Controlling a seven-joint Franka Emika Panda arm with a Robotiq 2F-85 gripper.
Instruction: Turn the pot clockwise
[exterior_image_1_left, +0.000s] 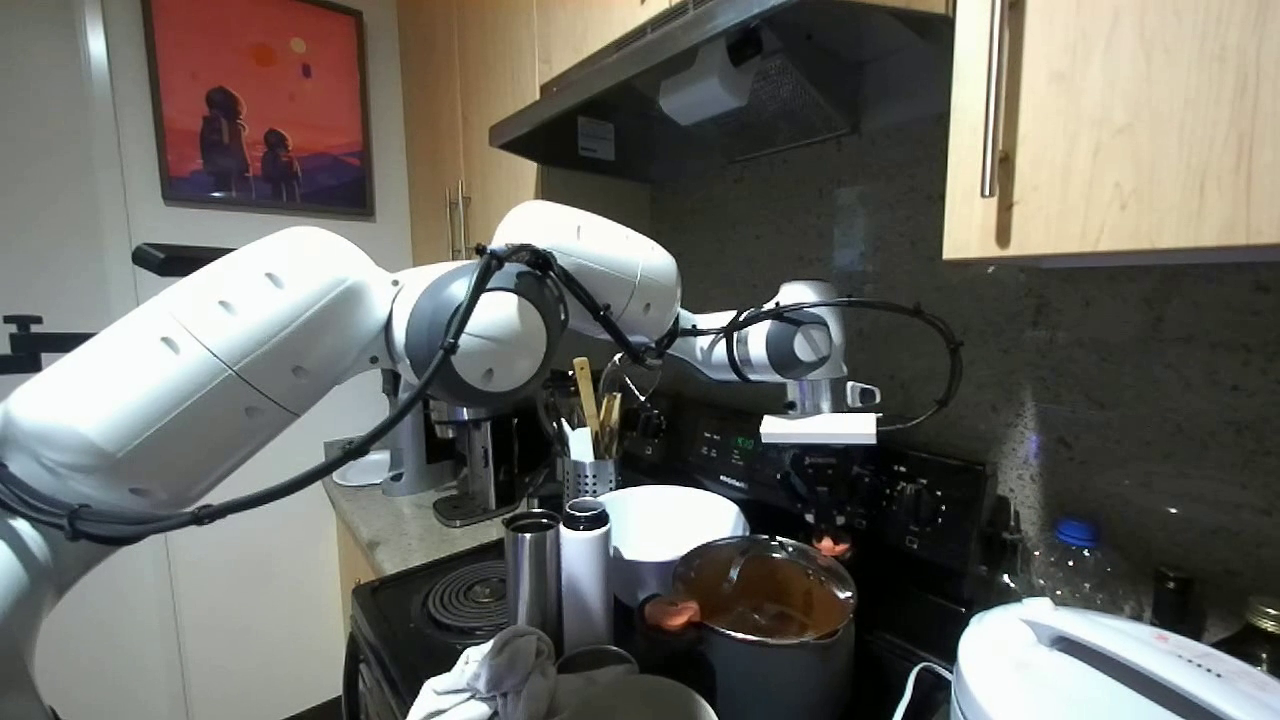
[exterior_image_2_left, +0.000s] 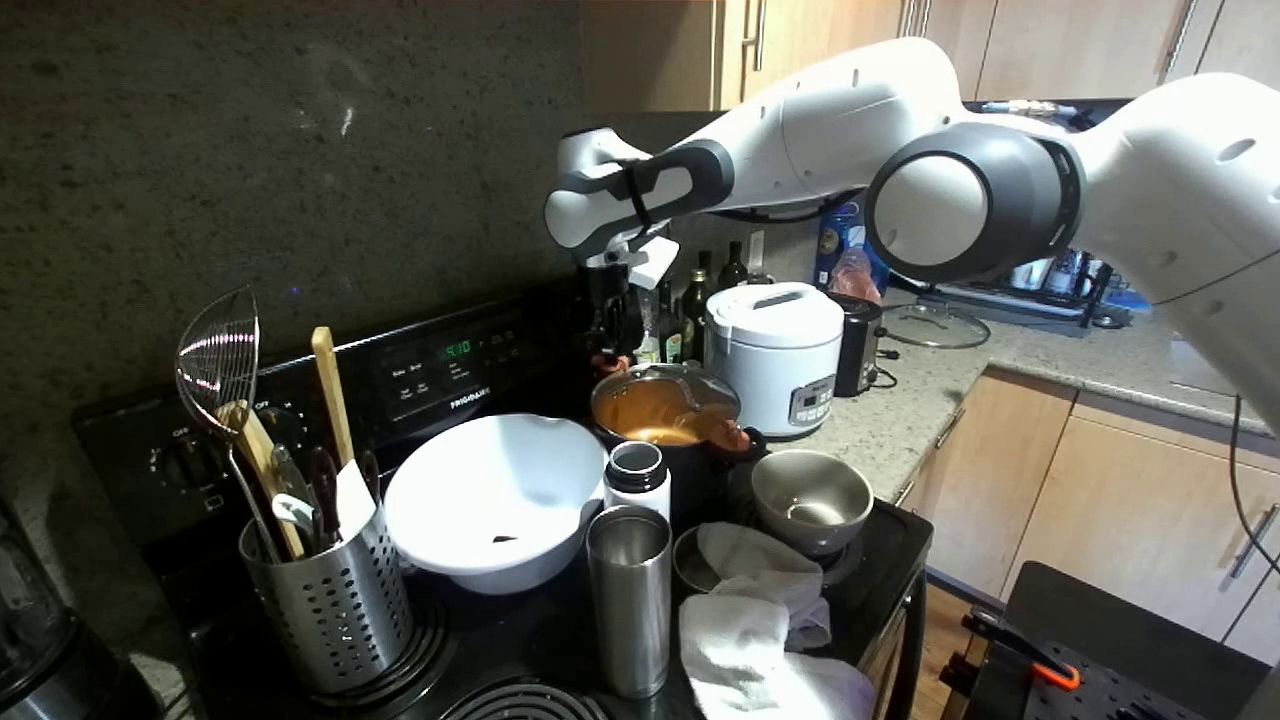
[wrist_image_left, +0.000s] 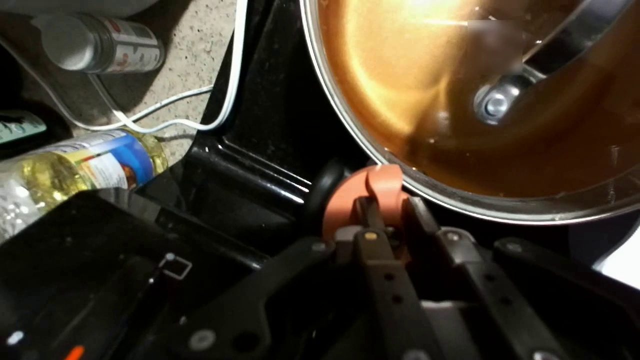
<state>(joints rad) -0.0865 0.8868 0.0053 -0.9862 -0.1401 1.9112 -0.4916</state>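
The pot stands on the stove with a clear lid on it. Its copper-brown inside shows through the lid in an exterior view and in the wrist view. It has two handles with orange grips. The near one is free. My gripper is at the back handle, pointing down. Its fingers lie on both sides of the orange ridge and look closed on it. The gripper also shows in both exterior views. The fingertips' lower contact is hidden.
A white bowl, a white bottle and a steel canister stand close beside the pot. A rice cooker is on its other side. A grey bowl and cloth lie in front. The stove's control panel is behind.
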